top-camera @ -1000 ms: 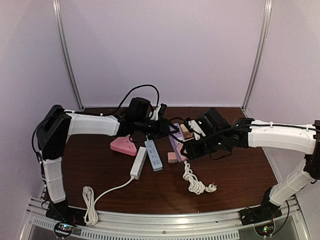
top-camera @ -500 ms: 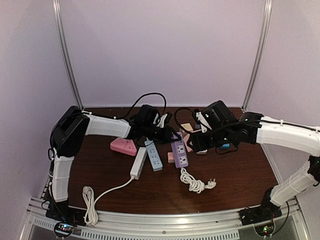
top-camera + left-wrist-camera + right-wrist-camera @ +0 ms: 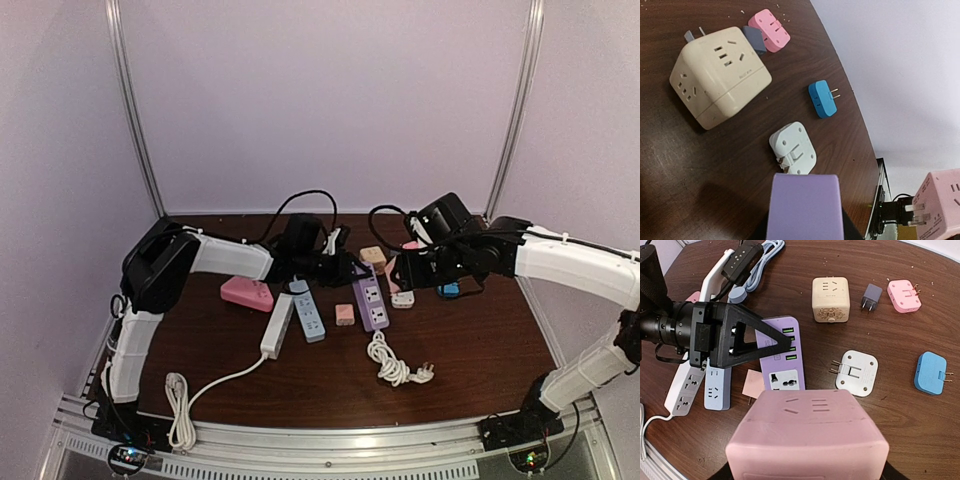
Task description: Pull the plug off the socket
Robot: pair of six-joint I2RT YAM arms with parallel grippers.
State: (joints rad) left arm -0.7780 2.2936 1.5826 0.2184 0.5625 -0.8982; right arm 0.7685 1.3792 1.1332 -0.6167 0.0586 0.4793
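My left gripper (image 3: 343,270) is shut on the far end of the purple power strip (image 3: 370,303) and holds that end up off the table; the strip's end fills the left wrist view (image 3: 804,205). My right gripper (image 3: 402,272) is shut on a pink cube plug (image 3: 807,437) and holds it above the table, apart from the strip. Its metal prongs show bare in the left wrist view (image 3: 940,200). In the right wrist view the strip (image 3: 784,360) lies below the cube, its sockets uncovered, with the left gripper (image 3: 735,337) at its end.
A cream cube socket (image 3: 830,299), grey adapter (image 3: 871,296), pink adapter (image 3: 904,295), white adapter (image 3: 860,372) and blue adapter (image 3: 930,372) lie around. A small pink plug (image 3: 344,315), blue-white strip (image 3: 308,312), white strip (image 3: 277,325), pink strip (image 3: 247,293) and coiled cable (image 3: 390,365) lie nearer.
My right gripper has moved back and to the right with the pink cube, lifting it off the purple strip. My left gripper has shifted right with the strip's end.
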